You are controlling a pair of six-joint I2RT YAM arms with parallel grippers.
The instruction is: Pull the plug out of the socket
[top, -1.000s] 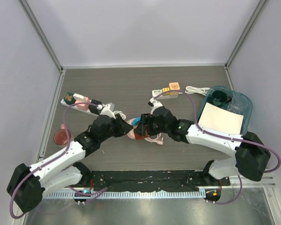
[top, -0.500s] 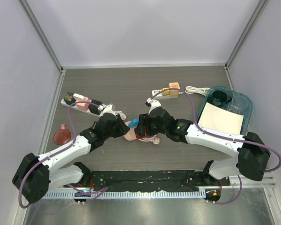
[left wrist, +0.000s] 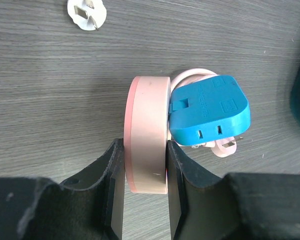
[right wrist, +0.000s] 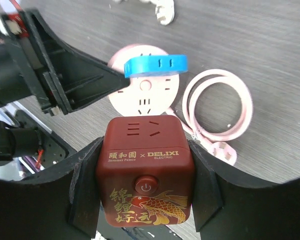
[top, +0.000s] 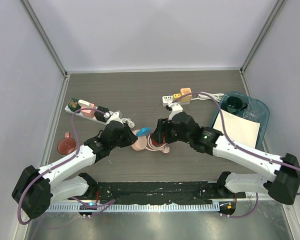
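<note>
My left gripper [left wrist: 142, 200] is shut on the rim of the round pink socket [left wrist: 147, 135], which stands on edge on the table. A blue plug [left wrist: 210, 112] sits in the socket's face. My right gripper [right wrist: 146, 185] is shut on a dark red cube plug [right wrist: 146, 150] with a gold fish print and holds it above and apart from the socket [right wrist: 145, 90]. In the top view the socket [top: 138, 142] lies between the left gripper [top: 130, 136] and the right gripper [top: 160, 136]. The blue plug [top: 144, 131] shows on top of it.
The socket's pink coiled cord [right wrist: 217, 107] lies beside it. A loose white plug [left wrist: 87, 10] lies just beyond. A power strip [top: 87, 110] lies far left, another strip with orange adapters [top: 177, 97] at the back, a teal tray [top: 255, 107] right, a red cup [top: 66, 145] left.
My right gripper has drawn back to the right with the red cube plug, which has come away from the pink socket. My left gripper still holds the socket in place.
</note>
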